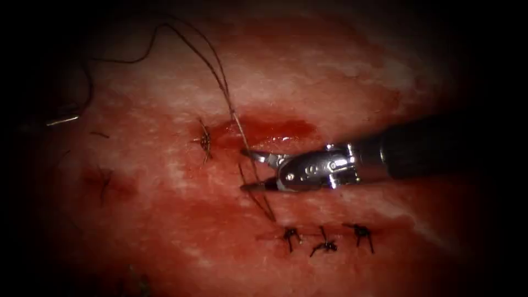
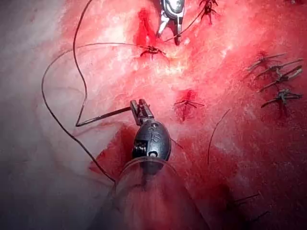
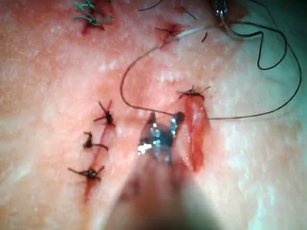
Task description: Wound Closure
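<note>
Endoscope view had the right tool (image 1: 254, 170) coming in over the tissue (image 1: 165, 220) with its jaws spread apart and holding nothing, the thread (image 1: 223, 88) running down between them, and the cut (image 1: 269, 132) just above the upper jaw. Left wrist view: the left tool (image 2: 139, 108) was clamped on the needle (image 2: 103, 116) at one end, the rest sticking out sideways over the tissue, not in it. Right wrist view showed the open jaws straddling the thread, the cut right beside them.

No room, walls or furniture visible w/ any detail. Light is bright at centre. Endoscope view's edges fade to black.
</note>
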You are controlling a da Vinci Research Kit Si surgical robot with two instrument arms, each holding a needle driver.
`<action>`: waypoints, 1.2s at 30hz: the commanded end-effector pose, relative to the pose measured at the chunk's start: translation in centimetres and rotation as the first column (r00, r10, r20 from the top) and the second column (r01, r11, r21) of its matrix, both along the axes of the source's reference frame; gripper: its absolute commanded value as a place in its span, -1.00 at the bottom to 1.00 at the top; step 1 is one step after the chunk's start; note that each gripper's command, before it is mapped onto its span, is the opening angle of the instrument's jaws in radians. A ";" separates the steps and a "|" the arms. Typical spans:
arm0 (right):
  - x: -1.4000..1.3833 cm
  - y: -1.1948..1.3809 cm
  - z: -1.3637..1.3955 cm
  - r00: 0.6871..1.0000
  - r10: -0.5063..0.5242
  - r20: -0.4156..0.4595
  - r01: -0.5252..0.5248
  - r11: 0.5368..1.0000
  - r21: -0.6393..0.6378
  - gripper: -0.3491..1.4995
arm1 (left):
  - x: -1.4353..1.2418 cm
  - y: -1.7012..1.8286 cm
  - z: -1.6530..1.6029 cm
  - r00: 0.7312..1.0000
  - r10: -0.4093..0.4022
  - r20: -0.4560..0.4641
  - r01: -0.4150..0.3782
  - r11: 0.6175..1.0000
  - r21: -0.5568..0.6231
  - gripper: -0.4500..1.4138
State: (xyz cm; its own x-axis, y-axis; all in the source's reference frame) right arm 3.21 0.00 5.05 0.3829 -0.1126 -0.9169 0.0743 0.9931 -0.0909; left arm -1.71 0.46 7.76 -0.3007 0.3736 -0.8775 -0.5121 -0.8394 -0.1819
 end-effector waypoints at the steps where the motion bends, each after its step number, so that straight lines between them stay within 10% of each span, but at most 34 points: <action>1: 0.09 -0.09 0.05 1.000 -0.001 -0.001 0.001 1.000 0.001 0.64 | -0.04 -0.09 0.06 1.000 0.002 0.001 -0.002 1.000 0.003 -1.00; 9: 0.20 -0.15 0.03 1.000 -0.006 -0.004 0.006 1.000 0.002 0.44 | -0.05 -0.09 0.05 1.000 0.001 0.001 -0.001 1.000 0.003 -1.00; 10: 0.20 -0.16 0.03 1.000 -0.016 -0.010 0.016 1.000 0.006 0.24 | -0.05 -0.09 0.05 1.000 0.001 0.001 -0.001 1.000 0.003 -1.00; 11: 0.18 -0.17 0.02 0.997 -0.074 -0.004 0.074 0.997 0.028 -1.00 | -0.05 -0.09 0.05 1.000 0.001 0.001 -0.001 1.000 0.003 -1.00; 13: 0.15 -0.19 0.01 0.995 -0.095 -0.004 0.096 0.995 0.036 -1.00 | -0.05 -0.09 0.05 1.000 0.001 0.001 -0.001 1.000 0.003 -1.00; 19: 0.12 -0.36 -0.31 0.990 -0.142 0.006 0.141 0.989 0.047 -1.00 | -0.03 -0.09 0.05 1.000 0.003 0.001 -0.003 1.000 0.003 -1.00; 27: 0.27 -0.81 -1.71 0.964 -0.264 0.018 0.264 0.964 0.024 -1.00 | 0.00 -0.09 0.07 1.000 0.002 0.005 -0.002 1.000 0.007 -1.00; 32: 0.32 -0.83 -2.03 0.959 -0.284 -0.005 0.284 0.958 0.025 -1.00 | 0.00 -0.10 0.07 1.000 0.002 0.005 -0.002 1.000 0.007 -1.00; 34: 0.25 -0.69 -1.95 0.982 -0.187 0.032 0.187 0.982 -0.009 0.36 | 0.00 -0.10 0.07 1.000 -0.001 0.007 0.001 1.000 0.012 -1.00; 36: 0.16 -0.56 -1.81 0.989 -0.141 0.051 0.142 0.990 -0.023 0.62 | 0.00 -0.10 0.07 1.000 -0.001 0.007 0.000 1.000 0.012 -1.00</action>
State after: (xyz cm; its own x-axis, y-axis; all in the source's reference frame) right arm 3.28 -0.44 3.26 0.4030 -0.1928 -0.8947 0.2010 0.9723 -0.1190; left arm -1.66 0.45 7.77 -0.2943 0.3815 -0.8763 -0.5128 -0.8368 -0.1921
